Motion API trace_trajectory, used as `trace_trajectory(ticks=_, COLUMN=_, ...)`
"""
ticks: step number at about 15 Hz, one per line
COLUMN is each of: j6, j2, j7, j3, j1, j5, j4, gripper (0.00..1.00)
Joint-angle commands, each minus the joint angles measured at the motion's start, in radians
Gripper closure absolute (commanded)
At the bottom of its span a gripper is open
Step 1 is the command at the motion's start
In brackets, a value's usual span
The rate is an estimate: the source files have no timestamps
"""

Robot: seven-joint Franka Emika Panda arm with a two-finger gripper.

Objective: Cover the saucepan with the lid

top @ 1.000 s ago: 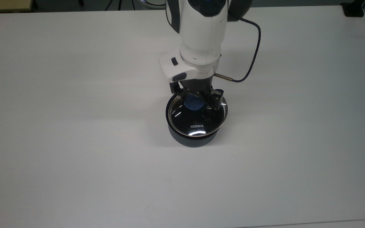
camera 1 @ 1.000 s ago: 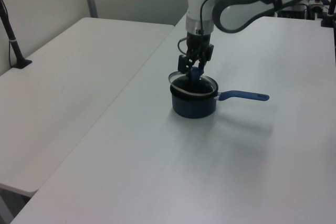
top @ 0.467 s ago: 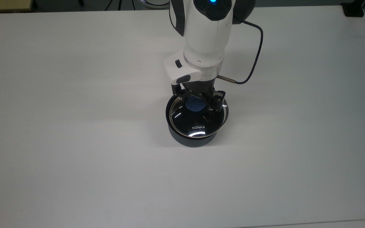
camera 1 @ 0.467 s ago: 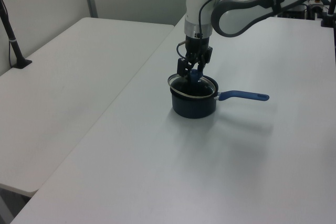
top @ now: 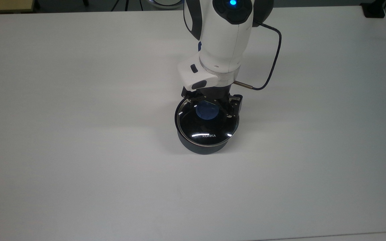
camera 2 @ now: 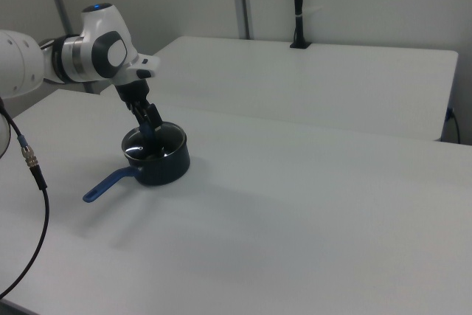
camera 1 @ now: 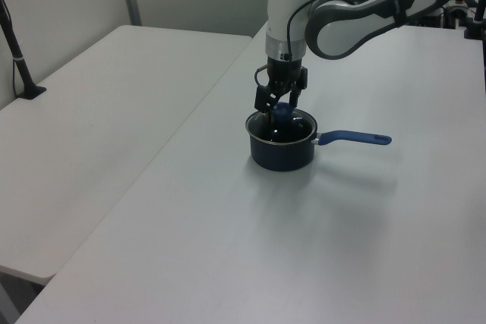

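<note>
I am looking at the saucepan [top: 203, 147] sitting near the middle of the white table [top: 79, 134], and the lid [top: 208, 129] is lying flat across its mouth, steel rim following the pan's rim all the way round in the top view, with the white KONKA lettering facing the bottom of the frame. My hand [top: 209, 107] is reaching straight down from the white arm [top: 221, 40] over the lid, its two dark fingers [top: 230, 108] sitting on either side of the blue knob [top: 206, 111]; they are open and standing just off it, not pinching the knob. In the left view the hand [camera 1: 278, 104] is hanging right at the knob above the pan [camera 1: 282, 153], and the long blue handle [camera 1: 355, 139] is pointing towards the left view's right, lying level just above the table [camera 1: 228, 248]. In the right view the same handle [camera 2: 107, 182] is running down towards the right view's lower left, while the lid [camera 2: 151, 144] is showing as a level glassy disc on top of the dark pan [camera 2: 164, 167] with the hand [camera 2: 150, 119] over it. A black cable [top: 273, 57] is looping from the wrist out to the top view's right, clear of the pan. A blue light [top: 232, 2] is glowing on the top of the arm.
</note>
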Motion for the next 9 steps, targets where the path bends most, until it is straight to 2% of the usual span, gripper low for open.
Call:
trace_trajectory(ticks=1, j6=-0.061, j2=-0.062, j7=0.044, j3=-0.002, j1=0.002, j5=-0.009, j4=0.007, gripper=0.0)
trace_trajectory(ticks=5, j6=-0.256, j2=-0.221, j7=0.034, j3=0.021, j1=-0.064, j5=0.0, j4=-0.015, gripper=0.0)
trace_trajectory(ticks=9, j6=-0.439, j2=-0.419, j7=-0.171, j3=0.029, j1=-0.153, j5=0.025, j4=-0.082, gripper=0.0)
